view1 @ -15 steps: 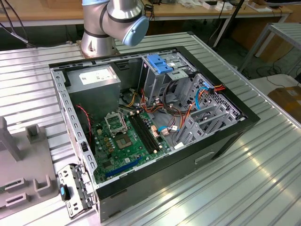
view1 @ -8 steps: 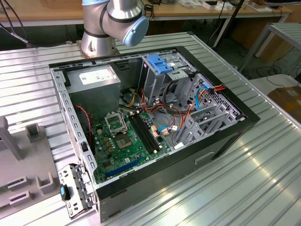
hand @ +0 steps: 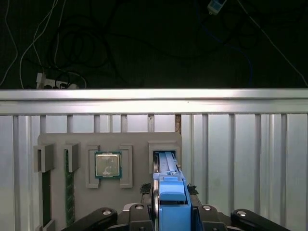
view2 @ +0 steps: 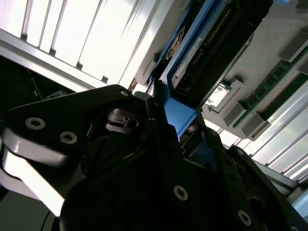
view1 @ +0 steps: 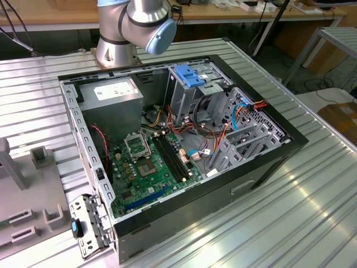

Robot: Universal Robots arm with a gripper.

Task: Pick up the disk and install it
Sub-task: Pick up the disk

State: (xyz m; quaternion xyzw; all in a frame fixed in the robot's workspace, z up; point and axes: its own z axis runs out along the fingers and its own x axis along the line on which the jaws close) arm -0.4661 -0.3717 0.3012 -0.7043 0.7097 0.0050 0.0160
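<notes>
Both wrist views show your gripper [hand: 172, 195] with its jaws closed snug on the blue rail of the disk [hand: 168, 168]. The disk stands on edge in a slot of the grey fixture [hand: 139, 142], with the slot walls tight either side. There's bare ribbed table [hand: 240, 163] right beside it and the table's edge rail [hand: 154, 101] just past it. In the exterior view the open PC case [view1: 268, 162] has clear table along its near edge.

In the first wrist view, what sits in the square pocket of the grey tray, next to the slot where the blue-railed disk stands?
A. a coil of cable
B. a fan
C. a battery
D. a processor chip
D: a square processor chip with a metal lid lies in that pocket of the grey tray, beside the disk, on which the gripper is shut.
</notes>
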